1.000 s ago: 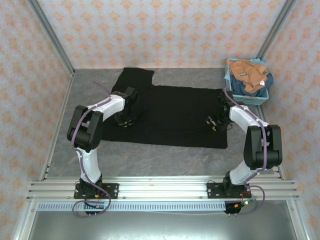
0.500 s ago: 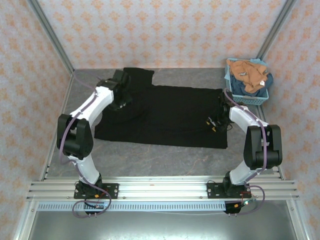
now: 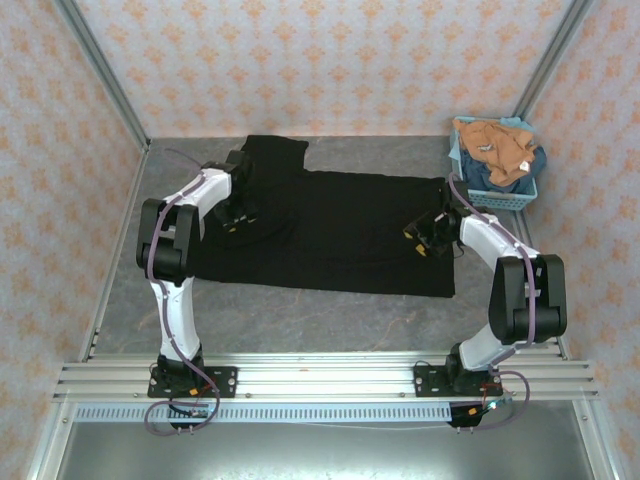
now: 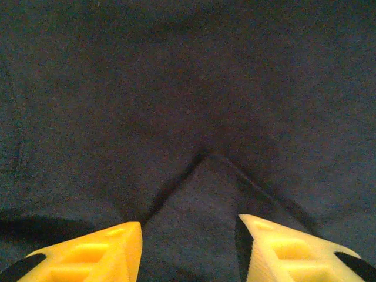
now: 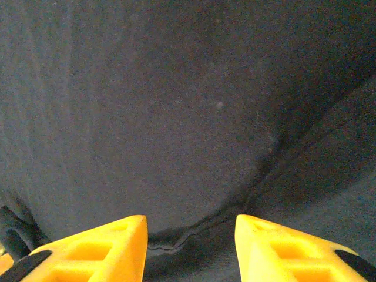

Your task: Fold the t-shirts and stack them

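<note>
- The black t-shirt (image 3: 340, 225) lies spread flat across the middle of the grey table (image 3: 300, 320), one sleeve pointing to the far left, much as it lay a second ago.
- Since half a second ago the left gripper (image 3: 238, 212) has come back from the sleeve toward me and now sits over the shirt's left part. The left arm's elbow has swung in closer to the cloth.
- On my left wrist feed the left gripper (image 4: 188, 247) has its yellow fingers spread, with a raised crease of black cloth running up between them, not pinched.
- The right gripper (image 3: 422, 240) has edged slightly left over the shirt's right edge. Its fingers (image 5: 94, 247) stand apart above a curved wrinkle.
- I count three tees: the black one, plus an orange-tan t-shirt (image 3: 495, 145) heaped on a dark blue t-shirt (image 3: 485, 177).
- Both of those sit in one light blue basket (image 3: 505, 200) at the far right corner.
</note>
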`<state>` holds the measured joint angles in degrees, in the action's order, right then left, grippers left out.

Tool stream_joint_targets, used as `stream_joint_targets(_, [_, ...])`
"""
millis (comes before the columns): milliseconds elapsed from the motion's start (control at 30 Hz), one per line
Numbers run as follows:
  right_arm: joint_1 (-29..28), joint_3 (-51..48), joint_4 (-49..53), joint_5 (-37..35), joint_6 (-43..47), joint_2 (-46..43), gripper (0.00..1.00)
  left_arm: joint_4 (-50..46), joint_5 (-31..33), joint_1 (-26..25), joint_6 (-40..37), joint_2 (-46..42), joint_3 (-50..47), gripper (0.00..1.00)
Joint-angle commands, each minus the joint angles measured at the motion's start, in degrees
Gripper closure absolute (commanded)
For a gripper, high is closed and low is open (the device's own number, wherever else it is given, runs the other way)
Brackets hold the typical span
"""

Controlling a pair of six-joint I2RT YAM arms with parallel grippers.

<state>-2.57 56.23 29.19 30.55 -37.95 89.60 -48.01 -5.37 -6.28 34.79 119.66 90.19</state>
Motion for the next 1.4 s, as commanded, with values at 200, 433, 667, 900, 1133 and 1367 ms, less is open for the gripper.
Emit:
stream_joint_targets(200, [-0.5, -1.2, -6.9, 7.8, 0.6, -2.1, 0.51, 7.0, 2.0, 0.8, -5.6, -2.4, -3.1, 0.49])
stream_joint_targets(433, [-0.7, -0.7, -6.9, 8.4, 0.6, -1.8, 0.51, 10.2, 1.2, 1.7, -6.4, -2.8, -5.0, 0.5])
stream_joint_targets(667, [-0.7, -1.6, -6.9, 8.6, 0.5, -1.9, 0.51, 11.7, -0.3, 2.5, -8.7, -2.1, -4.2, 0.56])
stream_joint_targets(900, [-0.8, -1.9, -6.7, 8.6, 0.6, -2.2, 0.52, 13.1, -1.4, 3.5, -10.1, -1.1, -5.4, 0.63])
stream_joint_targets(1133, [-0.7, -2.0, -6.5, 8.7, 0.6, -2.1, 0.52, 15.2, -3.8, 3.5, -9.7, -1.4, -6.5, 0.78])
stream_joint_targets(1367, [-0.8, -1.9, -6.4, 8.7, 0.7, -1.9, 0.52, 15.9, -4.8, 3.4, -9.4, -2.0, -7.0, 0.88])
